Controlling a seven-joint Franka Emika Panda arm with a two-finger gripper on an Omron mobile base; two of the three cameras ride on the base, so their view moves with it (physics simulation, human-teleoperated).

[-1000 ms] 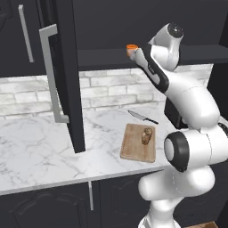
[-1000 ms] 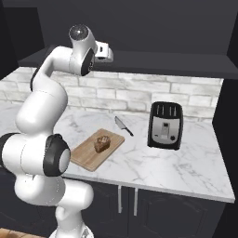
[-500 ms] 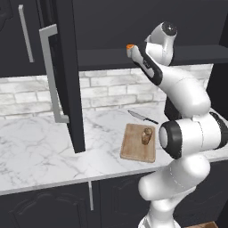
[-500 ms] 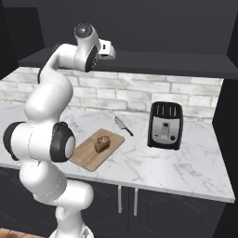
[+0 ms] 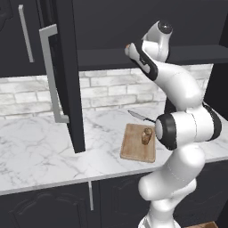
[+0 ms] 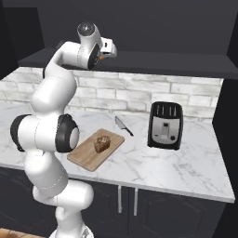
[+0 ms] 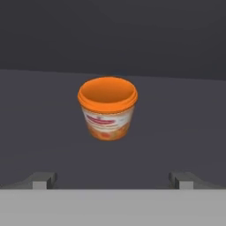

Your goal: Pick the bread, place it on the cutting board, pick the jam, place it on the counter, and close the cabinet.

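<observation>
The cabinet [image 5: 67,75] door stands swung out at the left over the counter [image 5: 40,151]. The arm reaches up to the shelf, gripper [image 7: 112,180] level with the jam [image 7: 107,108], jaws spread wide, jar ahead between the fingertips, untouched. Below, the bread [image 6: 102,143] sits on the cutting board [image 6: 88,155].

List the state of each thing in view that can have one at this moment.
bread: upright on the cutting board.
jam: standing on the cabinet shelf, not held.
cabinet: door open.
hand: open, facing the jam, apart from it.
knife: flat on the counter.
toaster: upright, slots empty.
</observation>
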